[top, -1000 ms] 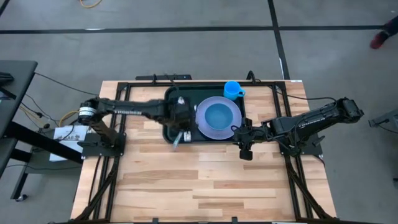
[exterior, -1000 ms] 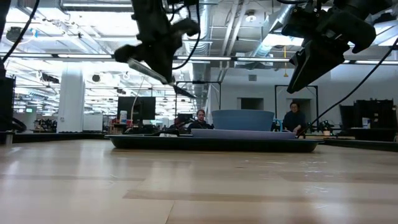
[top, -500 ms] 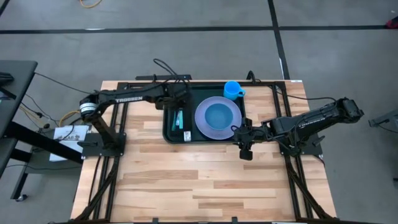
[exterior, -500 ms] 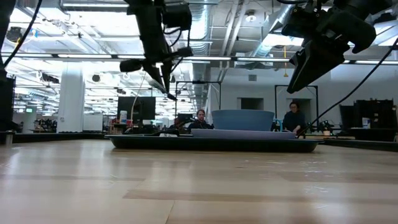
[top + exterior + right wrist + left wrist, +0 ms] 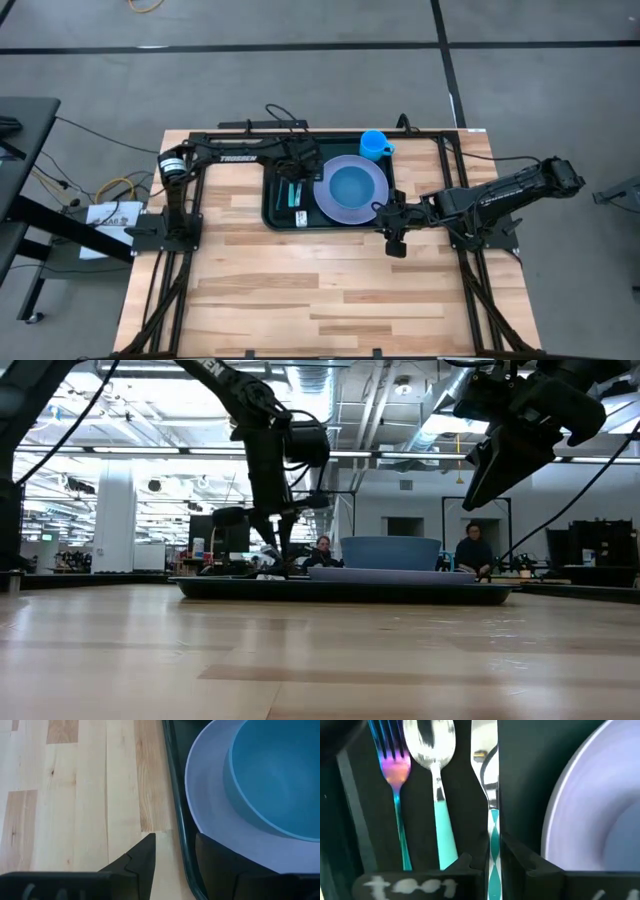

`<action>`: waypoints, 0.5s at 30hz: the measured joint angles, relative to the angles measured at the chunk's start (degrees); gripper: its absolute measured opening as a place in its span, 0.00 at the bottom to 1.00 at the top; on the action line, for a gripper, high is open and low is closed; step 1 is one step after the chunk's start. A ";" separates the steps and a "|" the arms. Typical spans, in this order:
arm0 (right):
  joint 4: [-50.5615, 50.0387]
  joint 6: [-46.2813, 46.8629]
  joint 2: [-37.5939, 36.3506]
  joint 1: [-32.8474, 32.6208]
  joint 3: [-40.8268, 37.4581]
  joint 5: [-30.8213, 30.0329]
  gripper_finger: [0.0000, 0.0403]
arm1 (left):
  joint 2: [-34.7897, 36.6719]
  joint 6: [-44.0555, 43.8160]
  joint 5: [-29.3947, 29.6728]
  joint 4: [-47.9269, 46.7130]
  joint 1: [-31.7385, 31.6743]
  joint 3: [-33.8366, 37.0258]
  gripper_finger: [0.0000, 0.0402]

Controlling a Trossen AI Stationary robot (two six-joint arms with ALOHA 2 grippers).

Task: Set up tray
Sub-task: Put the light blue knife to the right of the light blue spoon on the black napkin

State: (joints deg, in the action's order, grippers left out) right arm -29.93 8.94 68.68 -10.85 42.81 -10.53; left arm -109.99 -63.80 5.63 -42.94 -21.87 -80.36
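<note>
"TROSSEN" on left arm (image 5: 235,156)

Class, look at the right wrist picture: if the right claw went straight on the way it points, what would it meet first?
Probably the tray's raised rim, which runs between the right claw's open fingers; the lavender plate lies just beyond. Depth is unclear.

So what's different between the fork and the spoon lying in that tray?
The fork ends in prongs with a rainbow purple-pink sheen, while the spoon has a rounded, plain silver bowl. The fork's handle is thin; the spoon's is wider. The fork lies farther from the knife, the spoon right beside it. Both have teal handles and lie flat, side by side, in the green tray.
</note>
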 joint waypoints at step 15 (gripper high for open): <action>0.11 -0.36 0.00 0.00 -0.02 -0.02 0.33 | -1.77 -4.49 5.41 3.17 1.84 -0.08 0.04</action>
State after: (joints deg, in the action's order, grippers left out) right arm -29.82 8.58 68.69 -10.85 42.79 -10.55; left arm -111.75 -68.29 11.04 -39.77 -20.03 -80.44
